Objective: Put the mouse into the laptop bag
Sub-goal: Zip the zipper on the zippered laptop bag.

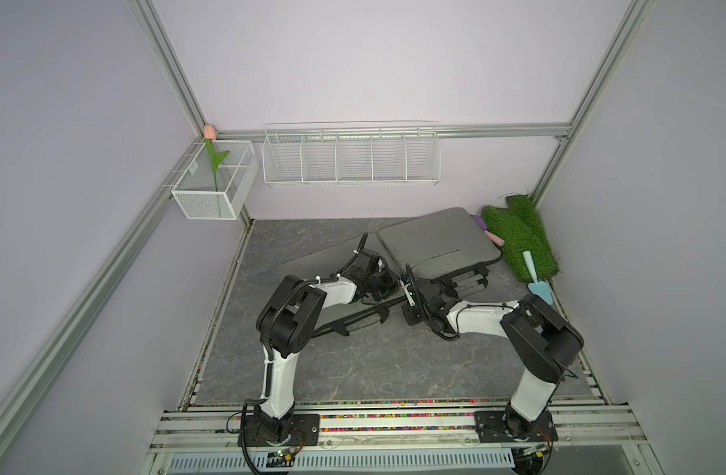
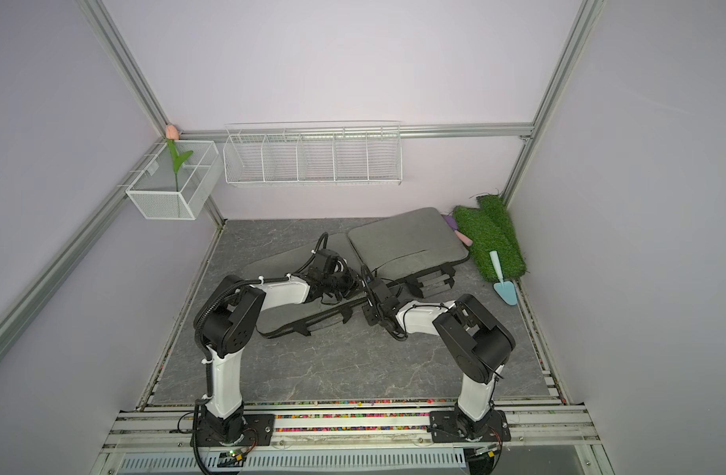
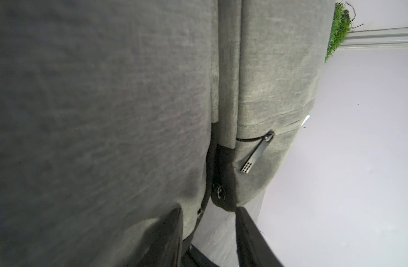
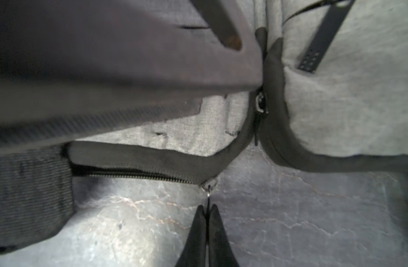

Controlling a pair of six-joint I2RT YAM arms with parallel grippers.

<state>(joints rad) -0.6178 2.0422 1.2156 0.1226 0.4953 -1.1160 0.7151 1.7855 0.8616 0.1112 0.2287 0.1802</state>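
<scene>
Cord of zip pull pinched in right gripper, jaws together, just off slider. Left gripper: jaws apart astride laptop bag edge, nothing clearly clamped. Step, prob: working main zip; opening or closing, can't tell. Next: steady pull along zip line w/ bag braced. Mouse not seen in any view. Wire rack compts empty; mesh box holds tulip.

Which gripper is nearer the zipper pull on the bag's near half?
Right. The right gripper is shut on that zipper pull at the edge of the laptop bag; the left gripper is farther in, by the fold between its halves.
</scene>
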